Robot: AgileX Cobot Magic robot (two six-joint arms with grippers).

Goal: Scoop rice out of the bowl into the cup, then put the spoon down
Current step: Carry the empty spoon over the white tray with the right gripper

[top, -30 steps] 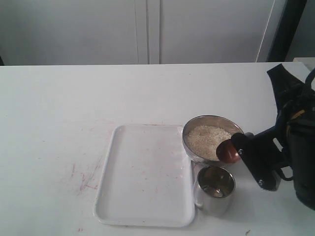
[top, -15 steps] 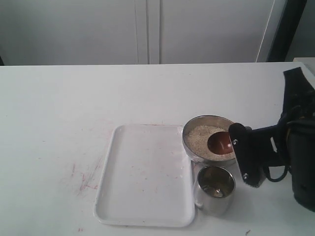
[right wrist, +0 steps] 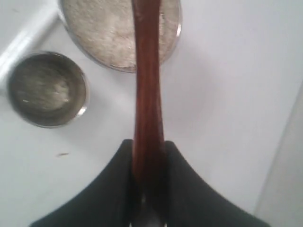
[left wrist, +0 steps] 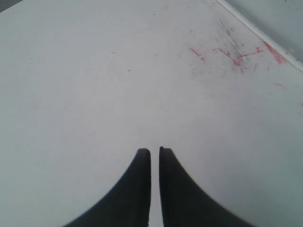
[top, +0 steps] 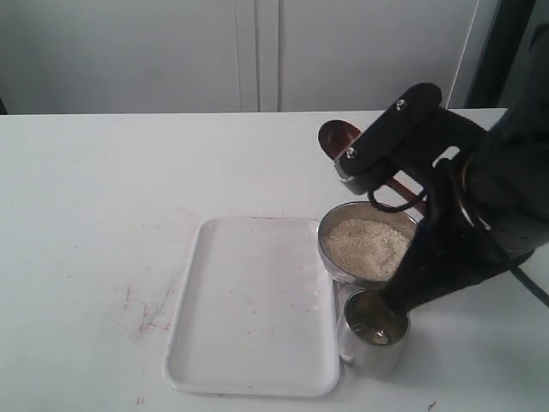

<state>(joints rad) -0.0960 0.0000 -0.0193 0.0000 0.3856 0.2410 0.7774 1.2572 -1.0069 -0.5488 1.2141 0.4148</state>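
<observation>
My right gripper is shut on the handle of the dark reddish-brown spoon. It holds the spoon high over the table, the scoop up behind the bowl's far side. The scoop is cut off in the right wrist view. The steel bowl holds the rice. The cup stands right in front of the bowl with a few grains inside, partly hidden by my arm in the exterior view. My left gripper hovers shut over bare table.
A white tray lies beside the bowl and cup on their left. Red scuff marks stain the table left of the tray. White cabinet doors stand behind the table.
My right arm has swung up and back from beside the bowl. The spoon's scoop has left the rice and now sits high behind the bowl.
</observation>
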